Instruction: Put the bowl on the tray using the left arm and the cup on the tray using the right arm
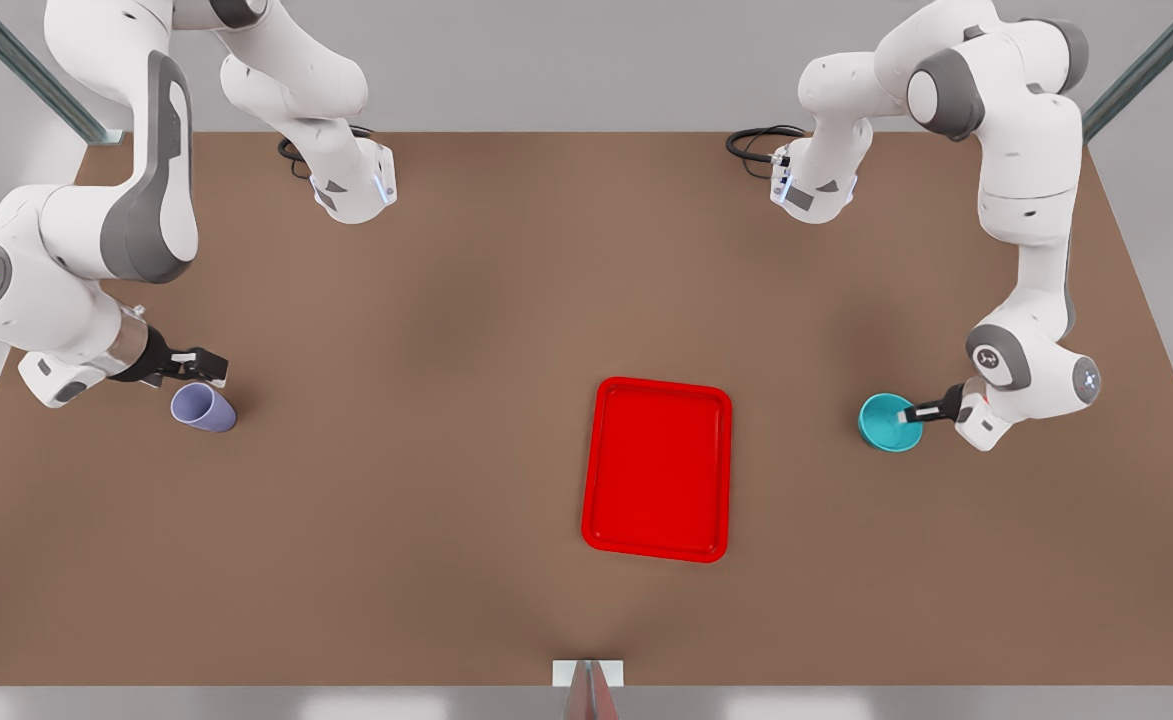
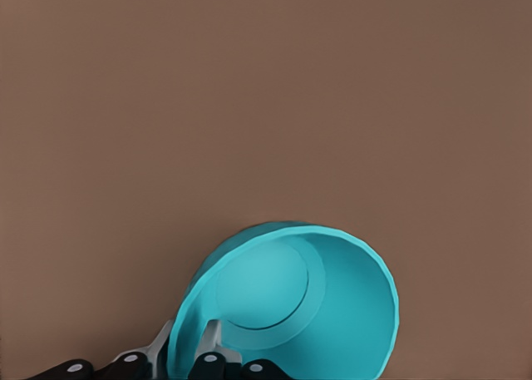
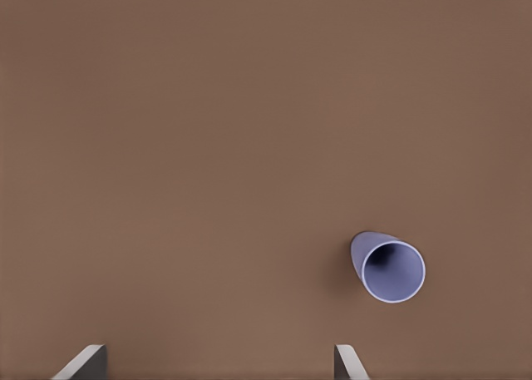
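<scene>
The teal bowl point(image 1: 884, 421) sits on the table at the front view's right, well apart from the red tray point(image 1: 657, 468). My left gripper point(image 1: 912, 412) is shut on the bowl point(image 2: 291, 313), one finger point(image 2: 208, 340) inside the wall and the other outside. The lavender cup point(image 1: 204, 408) stands at the front view's left. My right gripper point(image 1: 198, 364) hovers just behind it, open. In the right wrist view the cup point(image 3: 388, 267) lies off to one side of the spread fingertips point(image 3: 85, 362), not between them.
Both arm bases point(image 1: 354, 185) stand at the table's far edge with black cables beside them. Bare brown table surrounds the tray on all sides. A small white bracket point(image 1: 587, 673) sits at the near edge.
</scene>
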{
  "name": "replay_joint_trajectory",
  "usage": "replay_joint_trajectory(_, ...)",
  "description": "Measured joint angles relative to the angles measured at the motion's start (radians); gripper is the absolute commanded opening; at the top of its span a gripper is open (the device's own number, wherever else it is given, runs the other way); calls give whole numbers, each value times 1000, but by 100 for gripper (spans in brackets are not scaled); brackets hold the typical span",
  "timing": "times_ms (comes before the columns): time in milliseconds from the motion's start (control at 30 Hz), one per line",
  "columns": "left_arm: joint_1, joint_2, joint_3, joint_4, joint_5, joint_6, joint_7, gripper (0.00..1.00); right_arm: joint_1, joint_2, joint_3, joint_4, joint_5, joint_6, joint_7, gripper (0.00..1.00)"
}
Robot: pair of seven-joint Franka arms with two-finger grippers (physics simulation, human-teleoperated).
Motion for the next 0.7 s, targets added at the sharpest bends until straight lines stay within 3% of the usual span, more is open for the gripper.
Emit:
replay_joint_trajectory(300, -18, -17, -1, 15, 62, -12, -29, 21, -2, -9, -5, 22, 0, -17, 14, 100)
replay_joint_trajectory(400, -202, -99, -8, 47, 90, -74, -290, 21, 1, -9, -5, 22, -3, -17, 15, 100)
replay_joint_trajectory(533, -504, -70, -12, 134, 107, -78, -620, 21, -1, -9, -5, 21, -3, -17, 15, 100)
replay_joint_trajectory(700, -604, 14, -72, 230, 105, -61, -871, 21, -1, -9, -5, 21, -3, -17, 11, 100)
